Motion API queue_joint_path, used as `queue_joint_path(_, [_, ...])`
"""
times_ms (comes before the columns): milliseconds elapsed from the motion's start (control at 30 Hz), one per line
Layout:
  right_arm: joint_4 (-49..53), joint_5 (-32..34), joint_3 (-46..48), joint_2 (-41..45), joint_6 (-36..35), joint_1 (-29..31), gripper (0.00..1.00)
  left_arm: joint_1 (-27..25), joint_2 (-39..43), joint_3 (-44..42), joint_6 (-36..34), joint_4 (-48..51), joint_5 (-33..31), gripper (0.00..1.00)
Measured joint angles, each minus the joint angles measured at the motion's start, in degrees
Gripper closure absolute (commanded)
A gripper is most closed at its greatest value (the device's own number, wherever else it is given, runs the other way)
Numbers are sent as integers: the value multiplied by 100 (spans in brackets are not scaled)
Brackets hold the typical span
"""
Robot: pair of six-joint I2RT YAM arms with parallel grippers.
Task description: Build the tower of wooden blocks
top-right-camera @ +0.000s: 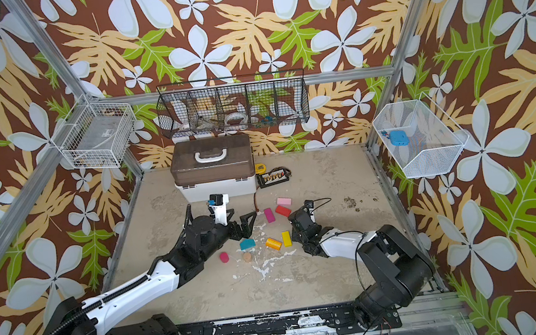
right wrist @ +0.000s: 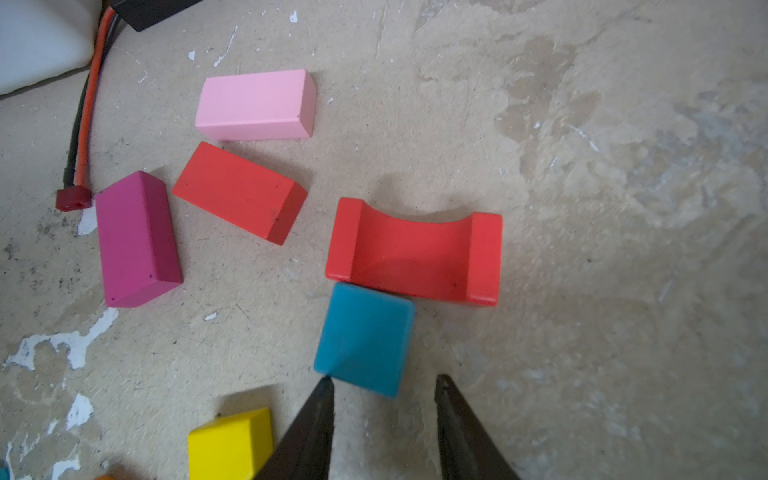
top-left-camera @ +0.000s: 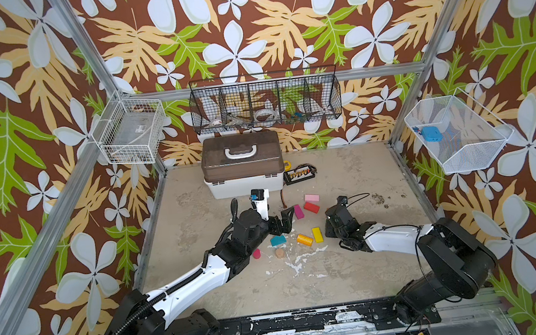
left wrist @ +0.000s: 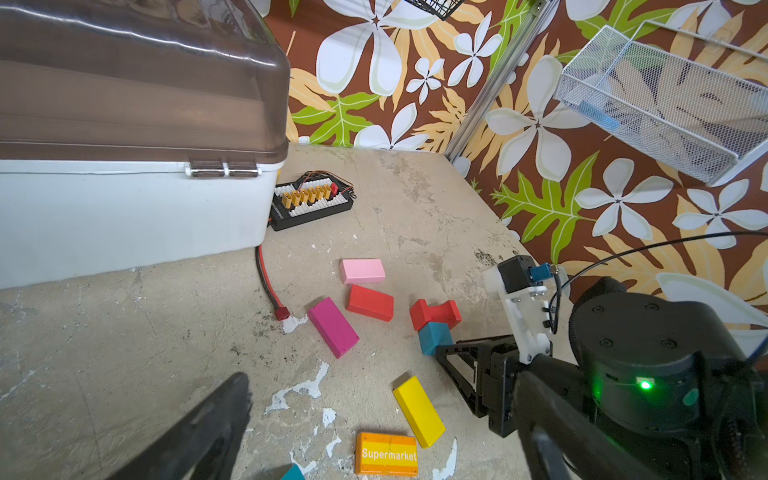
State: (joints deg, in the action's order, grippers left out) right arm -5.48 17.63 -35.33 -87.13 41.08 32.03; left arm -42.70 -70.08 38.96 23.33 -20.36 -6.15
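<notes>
Right pincer [right wrist: 384, 381]: spread, pinching nothing
Blue wooden cube [right wrist: 365, 338]: just ahead of its tips, not gripped, touching the red wooden arch [right wrist: 415, 253]
Wooden bars, in a top view: red bar [top-left-camera: 311, 207] and pink bar [top-left-camera: 312, 198] at ten o'clock of that pincer, magenta bar [top-left-camera: 299, 212] at nine, yellow bar [top-left-camera: 317, 234] at seven
Left pincer [top-left-camera: 283, 221]: beyond at nine o'clock, spread, empty
Tower: none; every block seen lies singly on the beige table [top-left-camera: 239, 283]
Progress: likely first pick, all stacking left

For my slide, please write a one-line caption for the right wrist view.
Open right gripper poised at the blue cube beside a red arch; pink bar, red bar and magenta bar lie nearby.
</notes>
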Motion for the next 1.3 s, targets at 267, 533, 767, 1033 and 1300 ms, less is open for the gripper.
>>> queue_joint_path(267, [203,11,181,885,-85,-2,52,0,0,0,0,0,0,0])
queue_joint_path(533, [437,-181,584,2332,-66,107,40,0,33,-2,0,0,-26,0])
queue_joint_path(767, [470,-227,734,2505,33,850,37,0,258,-184,20,0,-319,0])
queue_joint_path(1033, [592,240,525,1928,63,798,35,0,542,-319,39,-17,-431,0])
queue_joint_path(1300, [356,109,516,1370,-2,328,36,0,592,-354,42,-55,-435,0])
